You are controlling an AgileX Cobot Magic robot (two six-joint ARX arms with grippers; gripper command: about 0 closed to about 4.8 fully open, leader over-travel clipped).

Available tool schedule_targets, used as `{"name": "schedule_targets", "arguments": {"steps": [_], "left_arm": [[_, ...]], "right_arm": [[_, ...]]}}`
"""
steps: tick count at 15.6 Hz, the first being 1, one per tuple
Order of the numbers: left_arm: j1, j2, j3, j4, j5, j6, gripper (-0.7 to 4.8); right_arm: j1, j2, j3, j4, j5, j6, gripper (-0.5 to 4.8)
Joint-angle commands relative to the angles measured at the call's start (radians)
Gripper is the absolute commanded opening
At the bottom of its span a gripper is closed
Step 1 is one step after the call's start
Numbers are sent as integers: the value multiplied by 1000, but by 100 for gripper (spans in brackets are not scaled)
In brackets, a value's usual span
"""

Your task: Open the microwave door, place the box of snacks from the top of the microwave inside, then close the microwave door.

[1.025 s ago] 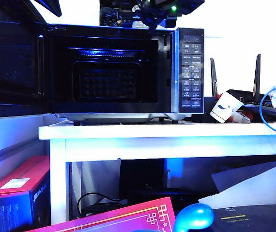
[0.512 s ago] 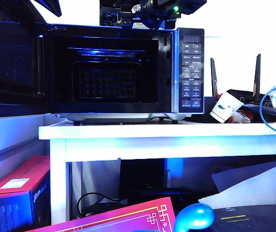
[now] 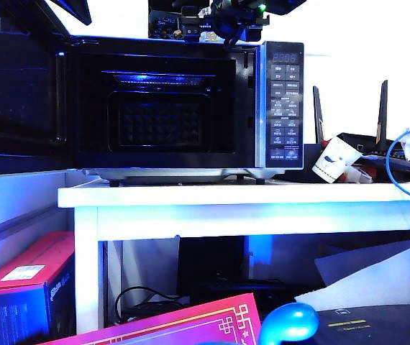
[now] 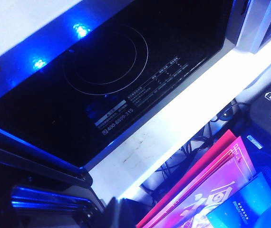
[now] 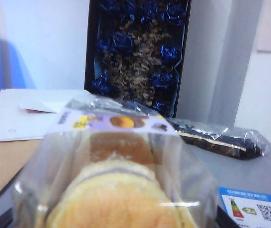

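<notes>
The black microwave point(image 3: 190, 108) stands on the white table, its cavity lit blue and empty. The microwave door point(image 3: 14, 93) is swung wide open to the left; the cavity's glossy floor point(image 4: 102, 71) fills the left wrist view. My left gripper point(image 4: 118, 214) hangs just off the door's upper edge, its dark fingers together with nothing between them. On top of the microwave, my right gripper point(image 3: 205, 18) is open. The box of snacks point(image 5: 121, 180), a clear bag of bread buns, fills the right wrist view close in front of the jaws.
A white paper cup point(image 3: 334, 162), router antennas point(image 3: 381, 115) and a blue cable point(image 3: 395, 172) crowd the table point(image 3: 248, 198) right of the microwave. Behind the bag stand a dark box of blue-wrapped items point(image 5: 138, 52) and a dark packet point(image 5: 216, 140). Boxes lie under the table.
My right gripper has barely moved. The door and left arm have stayed still.
</notes>
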Motion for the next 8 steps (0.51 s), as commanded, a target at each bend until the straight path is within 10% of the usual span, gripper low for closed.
{"name": "schedule_targets", "arguments": {"steps": [1,3,5,8], "left_arm": [[0,-6,5,5,5,0,-6],[0,-6,5,5,5,0,-5],[0,-6,5,5,5,0,-5],[0,-6,5,5,5,0,-6]], "right_arm": [[3,-6,6,2,-3,-1,479],[3,-6,6,0,-3,-1,479],[3,-6,8,-7,-9,-26,268],[3,-6,8,3,-18,-41,274]]}}
